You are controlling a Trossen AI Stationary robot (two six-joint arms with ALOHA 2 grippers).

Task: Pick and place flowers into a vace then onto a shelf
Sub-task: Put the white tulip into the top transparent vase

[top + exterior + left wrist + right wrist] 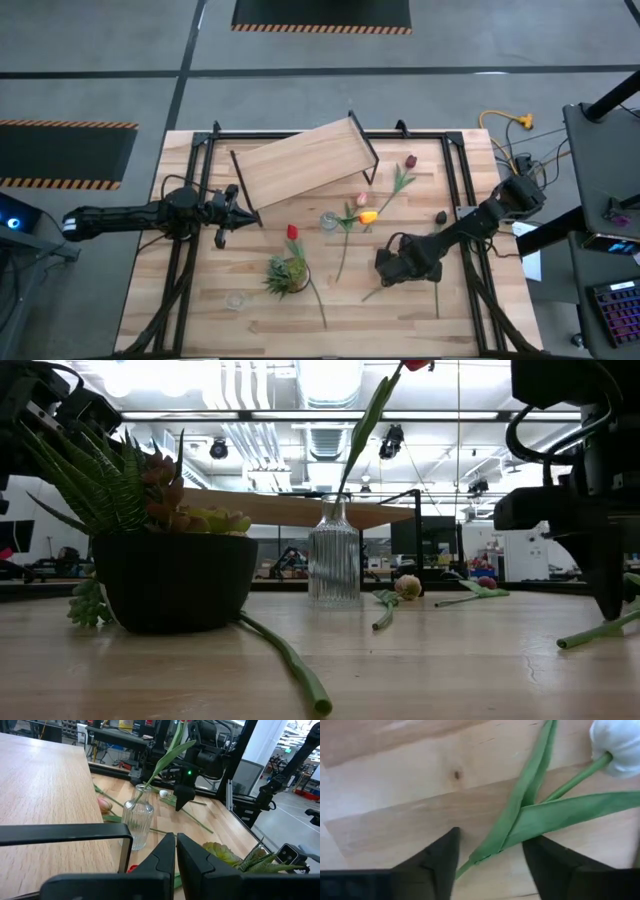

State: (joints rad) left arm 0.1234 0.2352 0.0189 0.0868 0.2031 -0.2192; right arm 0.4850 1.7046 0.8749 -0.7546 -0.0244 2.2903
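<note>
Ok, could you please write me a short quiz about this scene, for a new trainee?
1. True or false: the glass vase already holds a red flower.
2. Which flower's stem lies between the fingers of the right gripper? A pink, B white, C orange-yellow.
3. Fill in: the left gripper, beside the shelf, is ____ (open or shut).

Key: 1 true. 2 B, the white flower, lying on the table. 3 shut.

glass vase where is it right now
In the high view the glass vase stands near the table's middle, just below the shelf, with a pink tulip and a yellow tulip to its right.
</note>
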